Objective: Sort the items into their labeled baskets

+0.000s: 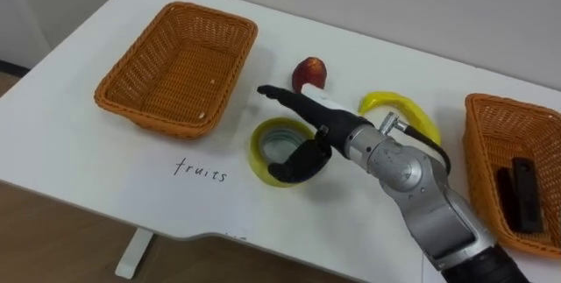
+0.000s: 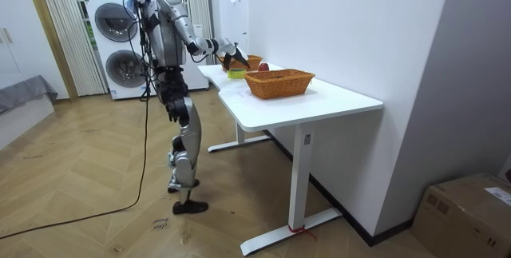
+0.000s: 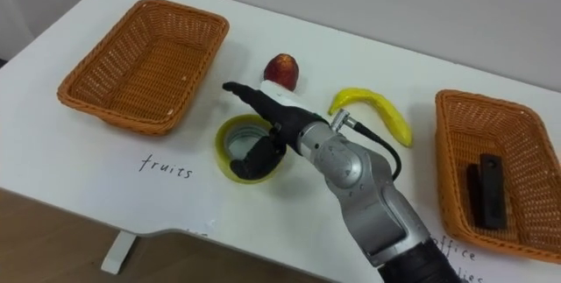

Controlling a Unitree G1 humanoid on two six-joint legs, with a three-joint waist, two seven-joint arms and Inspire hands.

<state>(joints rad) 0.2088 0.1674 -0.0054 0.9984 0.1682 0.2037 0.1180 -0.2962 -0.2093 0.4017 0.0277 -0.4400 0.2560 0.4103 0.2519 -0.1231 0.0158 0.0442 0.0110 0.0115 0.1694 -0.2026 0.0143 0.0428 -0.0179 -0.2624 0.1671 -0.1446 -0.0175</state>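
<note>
The yellow tape roll (image 1: 260, 143) lies flat on the white counter (image 1: 79, 156), in front of the left basket's near right corner and just nearer than the apple (image 1: 308, 73). It is a broad yellow ring with a pale inner core. Its right part is covered by the right hand (image 1: 320, 125), which hangs over it. The fingers (image 1: 280, 96) stretch out straight past the roll's far rim, and the thumb (image 1: 294, 167) curves down at the near rim. The hand is spread wide and grips nothing. Whether the thumb touches the rim is hard to tell.

The red apple stands just beyond the fingers. A banana (image 1: 394, 101) lies to the right of the hand, partly behind the wrist. The left basket (image 1: 114, 90), woven and orange, holds nothing, and a handwritten label (image 1: 200, 171) sits on the counter before it. The right basket (image 1: 473, 143) is cut off by the picture's edge. It holds a black oblong piece (image 1: 526, 195), and its details are too dark to make out.

The room view shows the robot standing upright on a wooden floor at the counter's long side, with its right arm reached out over the top. Two stacked washing machines (image 2: 120, 42) stand behind it, and a cardboard box (image 2: 471, 210) sits at the lower right. From there the roll is only a small yellow spot.
</note>
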